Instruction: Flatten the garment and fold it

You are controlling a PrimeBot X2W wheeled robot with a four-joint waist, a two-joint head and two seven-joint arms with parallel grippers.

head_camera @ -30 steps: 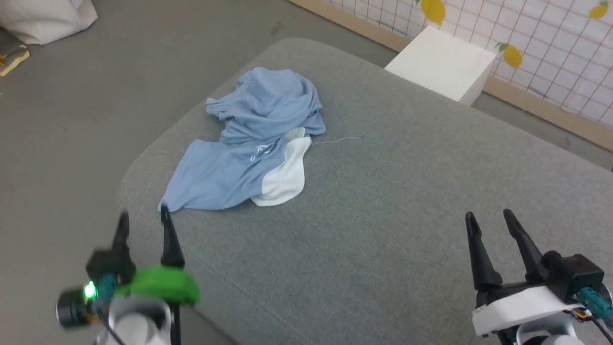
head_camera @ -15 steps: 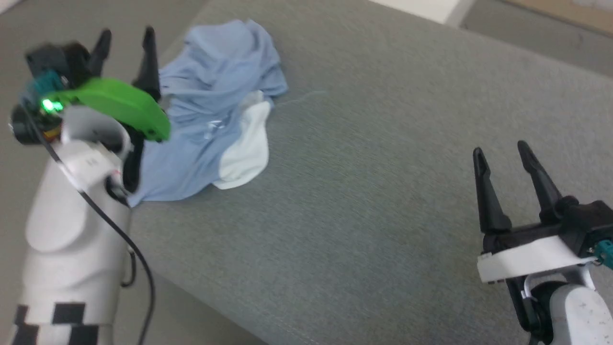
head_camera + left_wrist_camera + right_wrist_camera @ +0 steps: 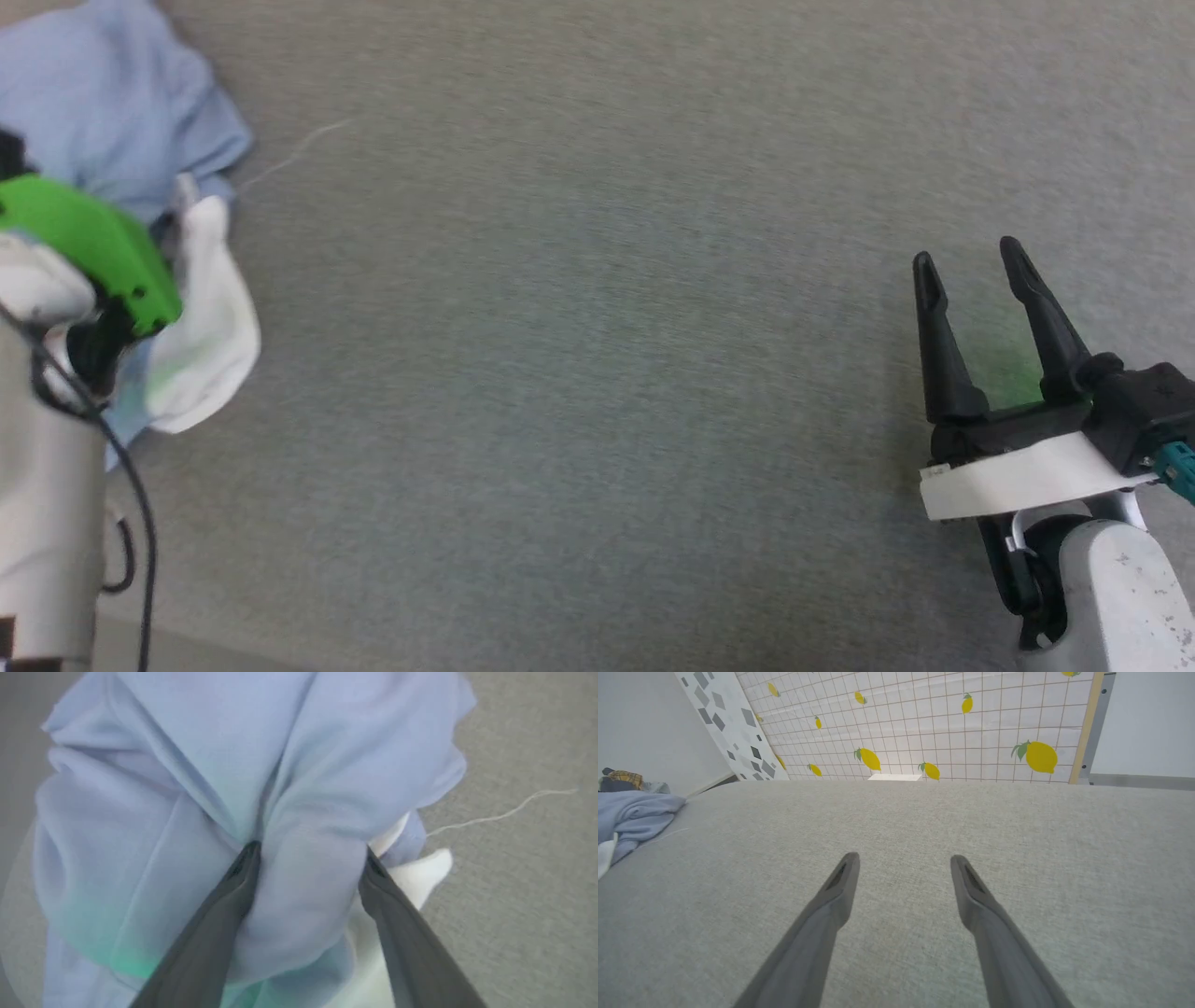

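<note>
I read the shirt (image 3: 103, 84) crumpled at the worktop's (image 3: 597, 373) left side. Left gripper (image 3: 310, 848): spread, a fold bulging between its fingers, apparently touching cloth. Right gripper (image 3: 969, 254): spread over the worktop, well apart from the shirt.

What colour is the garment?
The garment is light blue with some white, clearest in left wrist view.

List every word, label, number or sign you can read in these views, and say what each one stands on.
No text can be read.
The garment shows plain blue and white fabric here.
The wall panel carries lemon pictures on a grid, no words or numbers.
</note>
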